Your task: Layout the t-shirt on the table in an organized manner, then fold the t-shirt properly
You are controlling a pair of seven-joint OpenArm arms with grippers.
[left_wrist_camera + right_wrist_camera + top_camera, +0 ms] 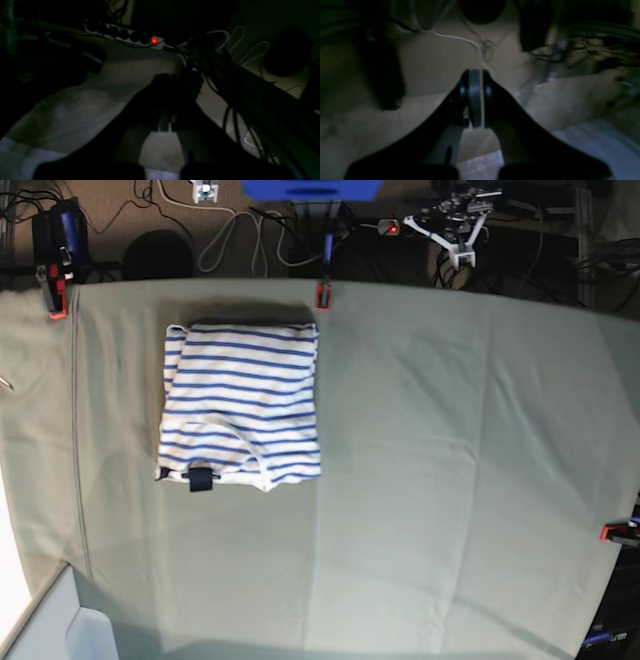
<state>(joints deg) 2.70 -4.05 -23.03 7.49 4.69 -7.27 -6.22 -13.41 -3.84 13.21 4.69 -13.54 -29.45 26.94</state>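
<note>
Nearest the base camera, bare table (pixel 400 560) is stretching across the near edge. At far left the t-shirt (pixel 241 402) is lying as a tidy folded rectangle, neck tag toward the near side. Folding is looking finished, so the next move is likely only keeping both arms clear. No containers are showing. Right gripper (pixel 475 97) is holding its jaws together on nothing; left gripper (pixel 166 122), in a dim wrist view, seems likewise shut and empty.
</note>
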